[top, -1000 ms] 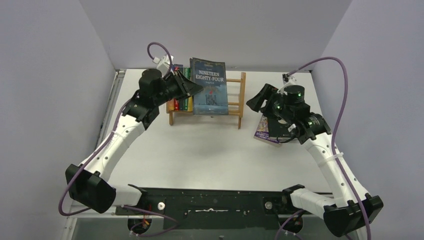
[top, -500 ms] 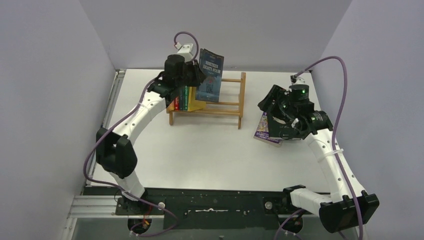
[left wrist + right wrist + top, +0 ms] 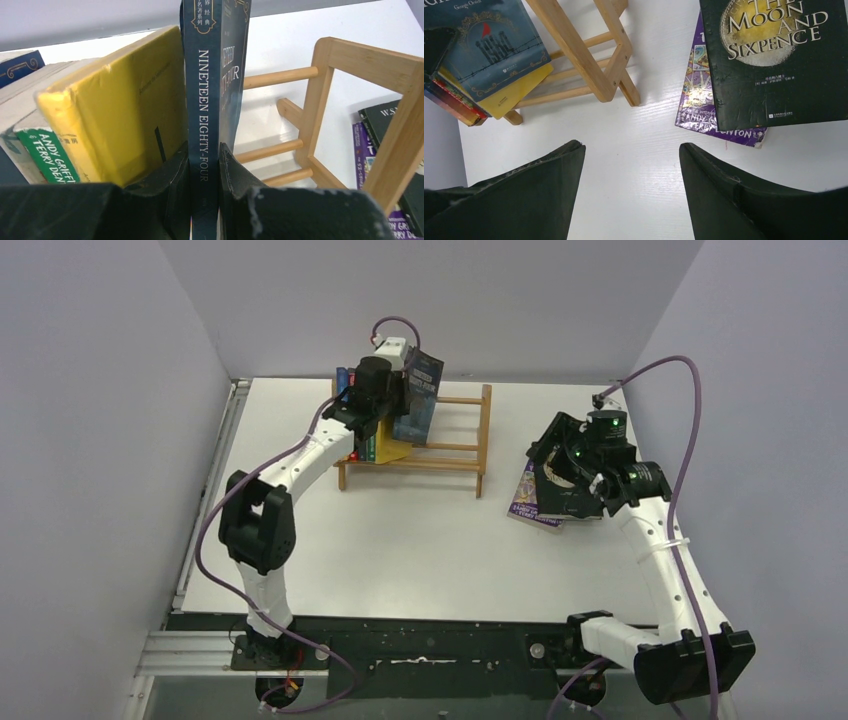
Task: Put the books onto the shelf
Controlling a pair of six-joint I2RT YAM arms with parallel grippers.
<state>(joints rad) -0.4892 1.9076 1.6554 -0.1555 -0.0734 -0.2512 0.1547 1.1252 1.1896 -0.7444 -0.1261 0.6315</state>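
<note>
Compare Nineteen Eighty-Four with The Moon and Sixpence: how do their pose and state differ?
Nineteen Eighty-Four stands upright, spine out; The Moon and Sixpence lies flat, cover up. Nineteen Eighty-Four is clamped in the left tool at the shelf, beside a yellow book; The Moon and Sixpence rests unheld on a purple book, outside the shelf. Both have dark covers with pale titles.

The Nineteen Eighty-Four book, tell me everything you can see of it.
A dark blue paperback, white title down the spine, Chinese characters at its top. It stands nearly upright, spine pinched by the shut left end effector, just right of the yellow book on the wooden shelf; whether it rests on the slats is hidden.
</note>
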